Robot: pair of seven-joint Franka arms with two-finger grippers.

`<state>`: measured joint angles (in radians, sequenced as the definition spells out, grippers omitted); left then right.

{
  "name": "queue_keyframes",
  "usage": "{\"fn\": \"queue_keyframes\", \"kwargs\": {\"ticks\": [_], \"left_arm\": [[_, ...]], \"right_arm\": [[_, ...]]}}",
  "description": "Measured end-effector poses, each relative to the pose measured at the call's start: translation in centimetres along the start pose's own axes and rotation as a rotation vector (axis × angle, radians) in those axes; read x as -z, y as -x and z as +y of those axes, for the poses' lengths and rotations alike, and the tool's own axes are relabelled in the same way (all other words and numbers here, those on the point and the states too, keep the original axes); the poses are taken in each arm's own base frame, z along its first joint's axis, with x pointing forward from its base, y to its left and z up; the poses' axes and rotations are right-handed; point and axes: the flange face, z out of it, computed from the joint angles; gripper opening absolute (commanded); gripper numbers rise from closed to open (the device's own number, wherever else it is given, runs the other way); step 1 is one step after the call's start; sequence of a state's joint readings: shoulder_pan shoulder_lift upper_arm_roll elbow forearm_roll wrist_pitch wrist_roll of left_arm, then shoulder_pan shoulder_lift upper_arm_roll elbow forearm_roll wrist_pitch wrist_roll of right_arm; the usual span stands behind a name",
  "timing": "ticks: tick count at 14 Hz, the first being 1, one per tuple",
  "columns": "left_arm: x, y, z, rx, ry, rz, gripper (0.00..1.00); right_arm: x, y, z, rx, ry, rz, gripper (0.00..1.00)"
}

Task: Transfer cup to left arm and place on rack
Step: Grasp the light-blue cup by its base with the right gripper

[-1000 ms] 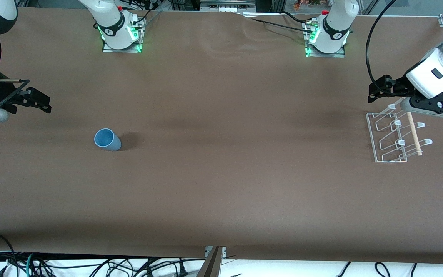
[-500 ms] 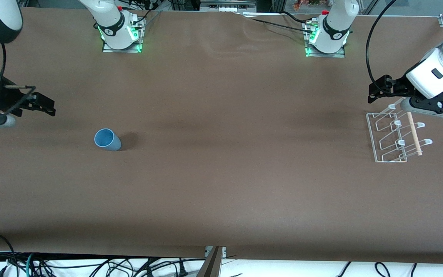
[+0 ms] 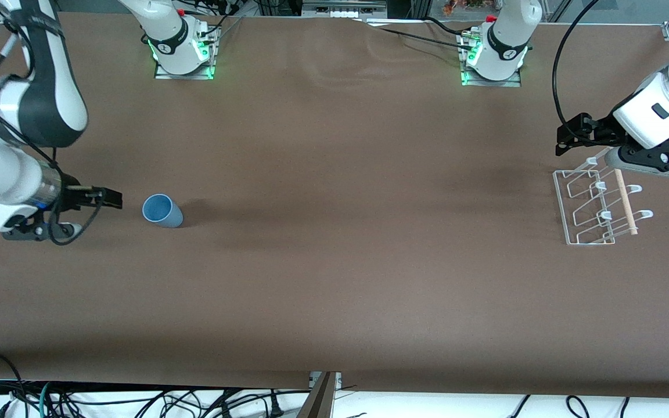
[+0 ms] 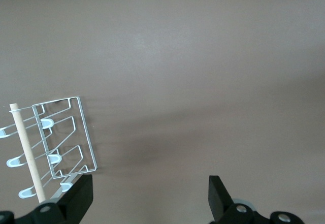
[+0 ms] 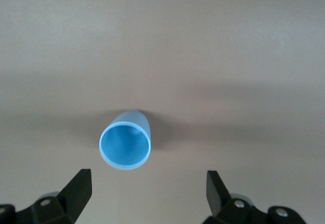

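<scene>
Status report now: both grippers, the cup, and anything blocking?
Right gripper open, beside the cup. Left gripper open, waiting high beside the rack. Cup upright on table, not gripped. Nothing between them.

Small light-blue plastic tumbler [image 3: 162,211] stands on the brown table [image 3: 334,278] toward the right arm's end, just beside the right gripper [image 3: 112,198]. White wire drying rack [image 3: 596,207] sits at the left arm's end, the left gripper [image 3: 567,141] over the table beside it.

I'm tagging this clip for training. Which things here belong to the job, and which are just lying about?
Job:
- cup, upright on the table
- rack, at the left arm's end
- right gripper, open beside the cup
- left gripper, open, waiting by the rack

Lying about:
- cables along the table's edge
</scene>
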<state>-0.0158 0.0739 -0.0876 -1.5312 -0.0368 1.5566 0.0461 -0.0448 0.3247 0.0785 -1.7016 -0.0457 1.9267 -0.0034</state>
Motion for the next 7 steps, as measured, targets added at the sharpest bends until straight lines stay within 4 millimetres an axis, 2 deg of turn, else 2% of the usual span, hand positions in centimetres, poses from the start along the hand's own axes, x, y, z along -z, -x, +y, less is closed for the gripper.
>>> {"fn": "queue_keyframes", "kwargs": {"ticks": [3, 4, 7], "left_arm": [[0.0, 0.0, 0.0, 0.000, 0.000, 0.000, 1.00], [0.0, 0.0, 0.0, 0.000, 0.000, 0.000, 1.00], [0.0, 0.0, 0.0, 0.000, 0.000, 0.000, 1.00]], "right_arm": [[-6.7, 0.4, -0.3, 0.005, -0.005, 0.021, 1.00], [-8.4, 0.8, -0.4, 0.006, -0.007, 0.022, 1.00], [-11.6, 1.7, -0.6, 0.008, -0.010, 0.033, 1.00]]}}
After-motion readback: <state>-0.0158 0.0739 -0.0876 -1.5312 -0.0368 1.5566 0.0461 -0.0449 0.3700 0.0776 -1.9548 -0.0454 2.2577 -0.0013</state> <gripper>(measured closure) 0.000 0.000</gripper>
